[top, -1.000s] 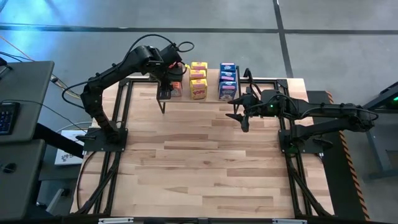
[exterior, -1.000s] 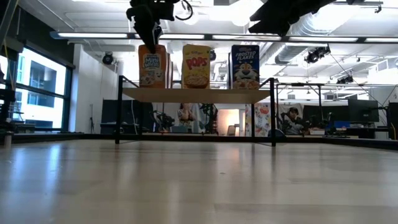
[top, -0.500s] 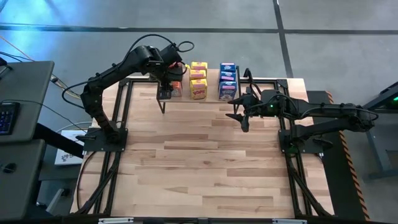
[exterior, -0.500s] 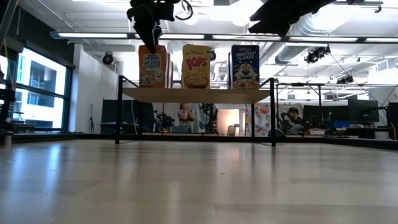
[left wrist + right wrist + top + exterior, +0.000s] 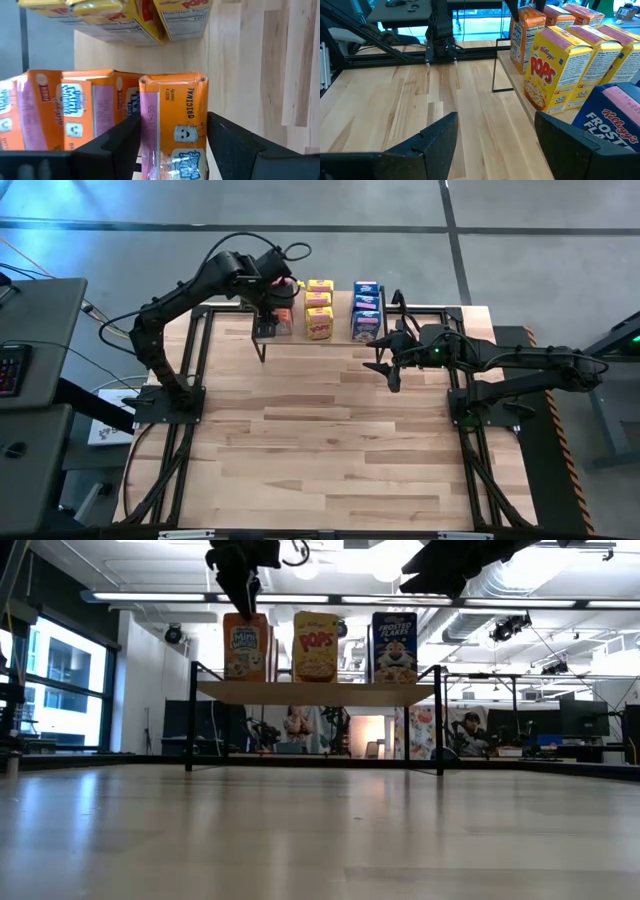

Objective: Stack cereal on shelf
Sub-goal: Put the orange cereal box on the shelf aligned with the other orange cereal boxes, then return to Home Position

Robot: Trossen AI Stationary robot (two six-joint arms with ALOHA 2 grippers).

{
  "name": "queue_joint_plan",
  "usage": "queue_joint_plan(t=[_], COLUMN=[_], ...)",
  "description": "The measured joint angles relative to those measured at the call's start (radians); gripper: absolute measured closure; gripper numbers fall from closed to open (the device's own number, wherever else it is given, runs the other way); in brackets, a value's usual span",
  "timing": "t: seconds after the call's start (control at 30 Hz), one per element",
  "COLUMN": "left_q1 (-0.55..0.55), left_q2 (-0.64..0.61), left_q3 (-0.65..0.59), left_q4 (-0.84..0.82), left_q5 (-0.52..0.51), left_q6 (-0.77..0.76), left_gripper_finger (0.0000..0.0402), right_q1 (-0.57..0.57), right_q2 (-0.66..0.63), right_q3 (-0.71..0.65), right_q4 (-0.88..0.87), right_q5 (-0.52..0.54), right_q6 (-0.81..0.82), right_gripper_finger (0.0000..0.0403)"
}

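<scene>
Left gripper [image 5: 271, 308]: above the orange-red row at the shelf's left end, upper centre of the high view. Fingers [image 5: 112, 145] parted, one on each side of the front orange-red box [image 5: 173, 125] with a sliver of gap both sides in the wrist view; nothing held. In the low view it hangs just over that box's top, at the frame's upper left.

Right gripper [image 5: 383, 358]: over bare tabletop right of centre in the high view, just in front of the shelf's right end. Fingers [image 5: 437, 135] spread, empty.

Cereal: three rows on the shelf, running front to back. Orange-red boxes [image 5: 284, 320] at left, yellow boxes [image 5: 319, 307] in the middle, blue boxes [image 5: 366, 308] at right. All upright; the low view shows the three front faces side by side.

Shelf [image 5: 315, 691]: light wooden top on thin black legs, standing at the table's far edge, upper centre of the high view.

Table [image 5: 320, 440]: pale wood planks in a black metal frame, filling the lower middle of the high view.

Room: grey floor with dark seams around the table; a dark desk with a keyboard [image 5: 10, 368] at the left edge. The low view shows ceiling strip lights, windows at left, and workstations with a seated person [image 5: 470, 730] at lower right behind the shelf.

Arms: left arm [image 5: 185, 295] reaches up and rightward from its base at the table's left edge; right arm [image 5: 520, 360] extends leftward from the right edge.
</scene>
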Motion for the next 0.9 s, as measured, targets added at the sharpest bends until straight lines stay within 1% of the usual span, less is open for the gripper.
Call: queue_joint_plan(t=[0.27, 0.7, 0.8, 0.9], left_q1=[0.000, -0.001, -0.002, -0.012], left_q2=[-0.006, -0.081, -0.105, -0.136], left_q3=[0.013, 0.013, 0.013, 0.013], left_q4=[-0.010, -0.005, -0.006, -0.021], left_q5=[-0.007, -0.005, 0.011, 0.048], left_q6=[-0.010, -0.018, -0.043, -0.103], left_gripper_finger=[0.0192, 0.0192, 0.0192, 0.0192], right_q1=[0.000, 0.000, 0.000, 0.000], right_q2=[0.000, 0.000, 0.000, 0.000], right_q3=[0.000, 0.000, 0.000, 0.000], right_q4=[0.000, 0.000, 0.000, 0.000], right_q5=[0.000, 0.000, 0.000, 0.000], right_q6=[0.000, 0.000, 0.000, 0.000], right_gripper_finger=[0.0146, 0.0146, 0.0146, 0.0146])
